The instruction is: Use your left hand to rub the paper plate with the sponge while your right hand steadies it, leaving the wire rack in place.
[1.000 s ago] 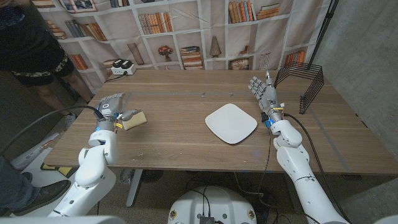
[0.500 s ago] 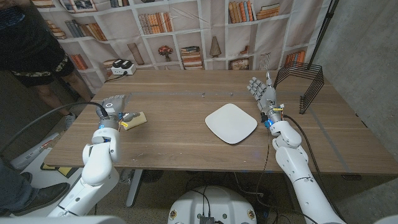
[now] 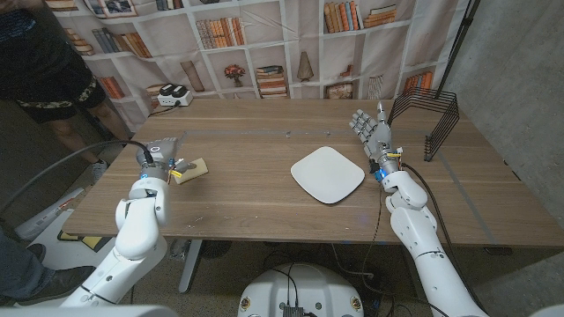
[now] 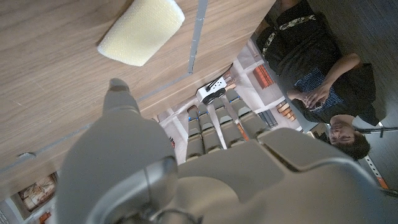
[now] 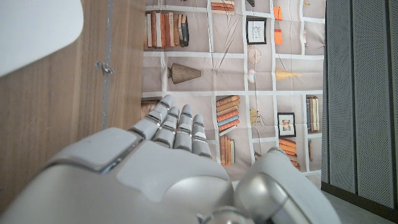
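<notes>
While sponge (image 3: 192, 169) lies free, left hand (image 3: 161, 151) (empty) closes slightly.

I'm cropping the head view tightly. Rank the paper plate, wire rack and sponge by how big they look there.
1. Paper plate, largest.
2. Wire rack, close behind; it is open wire and sits farther from the camera, so this order is unsure.
3. Sponge, clearly smallest.
</notes>
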